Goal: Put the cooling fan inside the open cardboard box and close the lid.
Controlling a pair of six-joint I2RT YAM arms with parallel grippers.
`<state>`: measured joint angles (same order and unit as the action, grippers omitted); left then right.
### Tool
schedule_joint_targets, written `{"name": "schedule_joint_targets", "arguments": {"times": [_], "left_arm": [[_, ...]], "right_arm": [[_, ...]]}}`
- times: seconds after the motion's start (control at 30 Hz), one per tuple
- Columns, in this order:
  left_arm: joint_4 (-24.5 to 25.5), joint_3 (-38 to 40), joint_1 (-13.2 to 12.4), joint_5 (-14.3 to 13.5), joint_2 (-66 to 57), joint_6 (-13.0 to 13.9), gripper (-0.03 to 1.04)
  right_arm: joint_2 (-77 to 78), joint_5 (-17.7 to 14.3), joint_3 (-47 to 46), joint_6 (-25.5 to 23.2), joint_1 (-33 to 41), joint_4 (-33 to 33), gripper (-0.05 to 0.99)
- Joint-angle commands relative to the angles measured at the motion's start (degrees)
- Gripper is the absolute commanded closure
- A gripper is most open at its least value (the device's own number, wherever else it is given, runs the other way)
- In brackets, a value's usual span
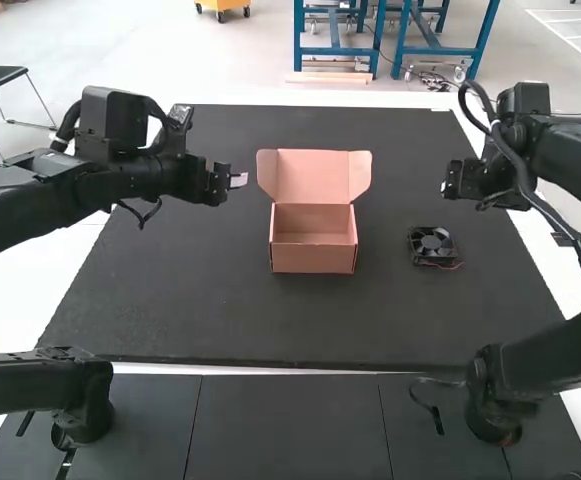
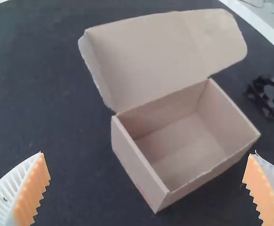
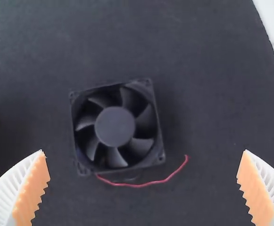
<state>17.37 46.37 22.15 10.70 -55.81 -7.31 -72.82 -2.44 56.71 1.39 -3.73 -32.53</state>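
Observation:
An open cardboard box (image 1: 313,238) stands mid-mat with its lid (image 1: 313,172) raised at the back; the inside (image 2: 184,150) holds nothing. To its right a black square cooling fan (image 1: 432,246) lies flat on the mat, a thin red wire (image 3: 146,181) trailing from it. My left gripper (image 1: 232,181) hovers open, left of the box and level with its lid; its fingers (image 2: 26,190) are spread wide. Behind the fan and above it hangs my right gripper (image 1: 452,183), open, with the fan (image 3: 116,126) between its spread fingers (image 3: 257,190) but well below them.
A black mat (image 1: 170,290) covers the table, with white tabletop (image 1: 10,300) around it. The arm bases (image 1: 70,400) stand at the front edge on both sides.

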Motion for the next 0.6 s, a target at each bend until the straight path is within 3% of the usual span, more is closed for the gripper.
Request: {"name": "schedule_joint_targets", "arguments": {"times": [0.0,0.27,0.43,0.57], "left_arm": [[0.65,2.50,0.35,-0.86,0.88,1.69,0.04],[1.79,2.15,0.08,-2.88,1.50,8.19,0.04],[1.27,1.88,0.17,-3.14,1.67,9.95,0.04],[1.18,1.79,0.35,-3.14,1.67,10.21,0.04]], "right_arm": [[-3.12,-0.90,3.06,4.76,-1.81,-0.42,0.03],[-10.42,0.06,7.10,12.06,-6.12,-2.71,0.03],[-14.11,3.05,8.24,13.73,-7.00,-4.47,0.03],[-16.83,3.40,8.24,14.08,-6.64,-4.38,0.03]]}}
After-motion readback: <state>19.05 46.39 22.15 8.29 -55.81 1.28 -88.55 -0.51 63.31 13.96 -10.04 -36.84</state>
